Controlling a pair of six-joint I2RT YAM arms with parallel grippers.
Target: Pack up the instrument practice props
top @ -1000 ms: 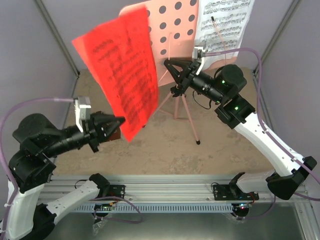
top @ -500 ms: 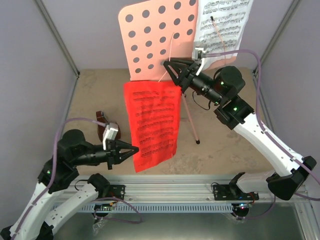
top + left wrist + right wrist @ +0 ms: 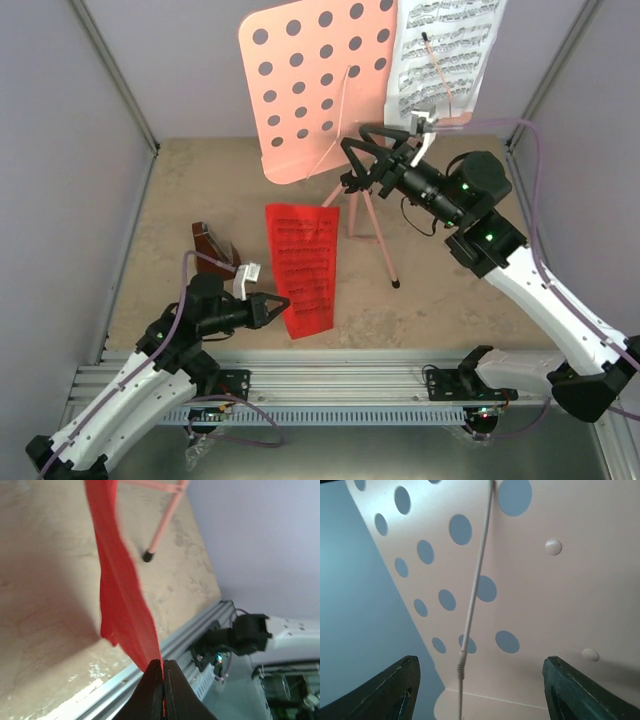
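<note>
The pink music stand rises at the back middle, its hole-dotted desk tilted and its tripod legs on the sandy floor. A white music sheet leans on the desk's right side. My left gripper is shut on the lower corner of the red music sheet, which hangs low near the front edge; the sheet runs up from the pinched tips. The brown metronome sits just behind the left arm. My right gripper stands open in front of the desk's lower part, nothing between its fingers.
An aluminium rail runs along the near edge. Grey walls with corner posts close in both sides. One stand leg's black foot rests right of the red sheet. A thin pink retaining wire crosses the desk's front.
My left arm has swung the red sheet off the stand and down toward the front edge. The right gripper has gone from shut to open and drawn slightly right.
</note>
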